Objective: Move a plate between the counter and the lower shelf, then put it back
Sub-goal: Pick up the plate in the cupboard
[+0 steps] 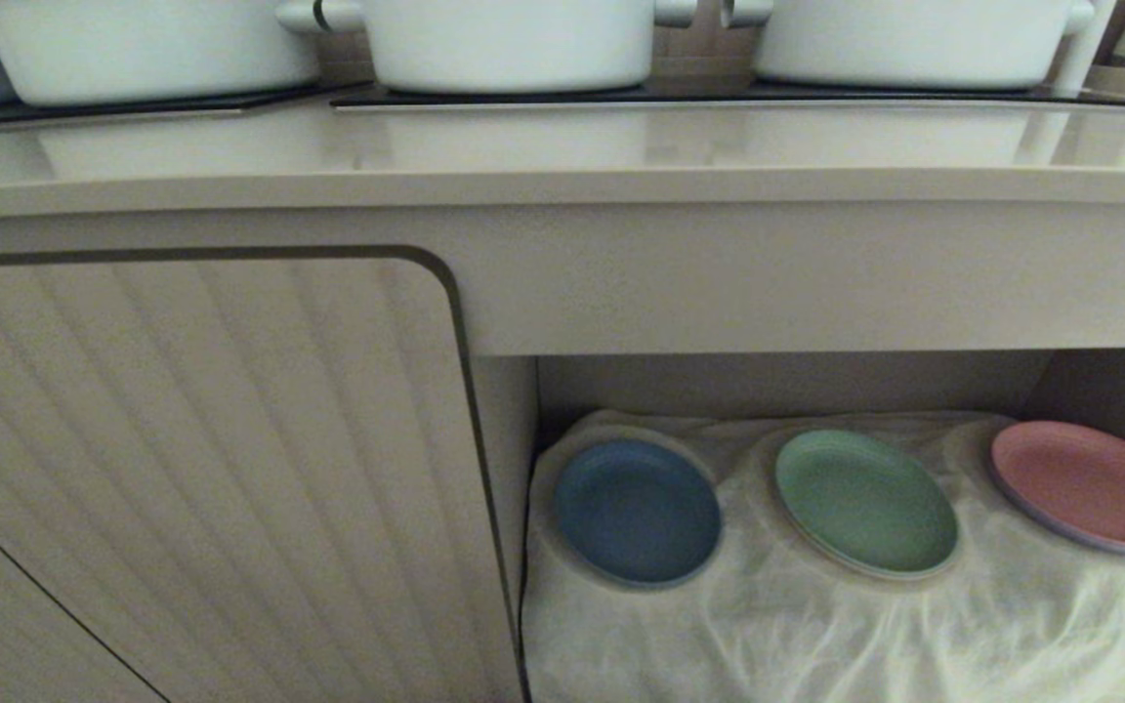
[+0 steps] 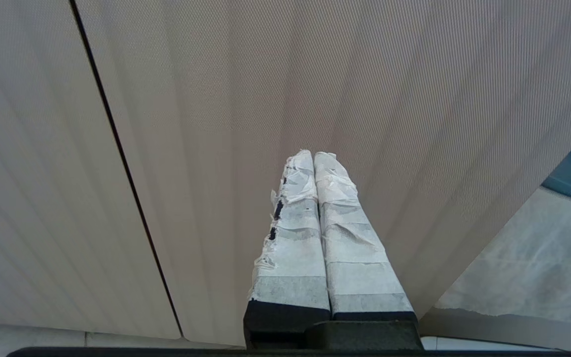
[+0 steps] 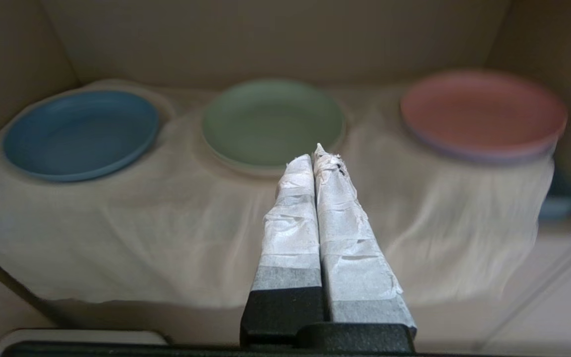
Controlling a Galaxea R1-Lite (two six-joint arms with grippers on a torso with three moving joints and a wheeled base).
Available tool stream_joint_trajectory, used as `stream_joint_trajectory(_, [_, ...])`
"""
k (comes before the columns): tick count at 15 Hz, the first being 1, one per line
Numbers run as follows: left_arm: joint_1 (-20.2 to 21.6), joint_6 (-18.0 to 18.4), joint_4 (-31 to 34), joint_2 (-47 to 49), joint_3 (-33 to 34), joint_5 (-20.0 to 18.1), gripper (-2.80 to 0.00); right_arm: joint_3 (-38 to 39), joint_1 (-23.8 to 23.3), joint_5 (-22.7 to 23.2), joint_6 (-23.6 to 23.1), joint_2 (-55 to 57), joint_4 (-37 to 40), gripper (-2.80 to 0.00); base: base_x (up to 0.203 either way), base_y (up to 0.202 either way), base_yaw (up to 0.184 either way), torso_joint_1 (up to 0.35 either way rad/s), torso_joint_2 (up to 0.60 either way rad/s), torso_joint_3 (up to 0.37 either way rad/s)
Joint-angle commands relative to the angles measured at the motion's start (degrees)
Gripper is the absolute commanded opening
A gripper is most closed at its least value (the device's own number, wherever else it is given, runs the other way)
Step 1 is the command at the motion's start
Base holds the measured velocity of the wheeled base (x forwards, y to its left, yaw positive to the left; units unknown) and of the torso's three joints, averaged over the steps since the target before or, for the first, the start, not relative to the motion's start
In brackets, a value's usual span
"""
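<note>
Lying flat at the left end of the recessed beige lower shelf (image 1: pixel 797 383) on wrinkly white cloth (image 3: pixel 176 233): small round light-blue matte plate (image 1: pixel 637 511), beside green plate (image 1: pixel 866 502). Right gripper (image 3: pixel 316 158), taped fingers pressed together, empty, aimed at the green plate; target off to its left. Left gripper (image 2: pixel 313 157) closed, facing ribbed cabinet door (image 2: pixel 216 99).

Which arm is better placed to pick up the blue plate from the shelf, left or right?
Right, probably. The right tool, shut, faces into the lower shelf with the plate in front of it. The left tool, also shut, points at the cabinet door, the plate showing only at the edge of its view.
</note>
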Motion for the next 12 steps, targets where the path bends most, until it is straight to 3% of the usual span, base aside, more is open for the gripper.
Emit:
stream_joint_trajectory(1, [0.0,-0.1,0.0,0.0,0.0,0.0,-2.80,0.0,-0.2,0.8,-1.7,-6.8,0.3,-2.80,0.000,0.000,0.000,0.000,0.00,0.000])
stream_joint_trajectory(12, [0.0,-0.1,0.0,0.0,0.0,0.0,-2.80,0.0,-0.4,0.9,-2.2,-7.9,-0.5,-2.80,0.000,0.000,0.000,0.000,0.00,0.000])
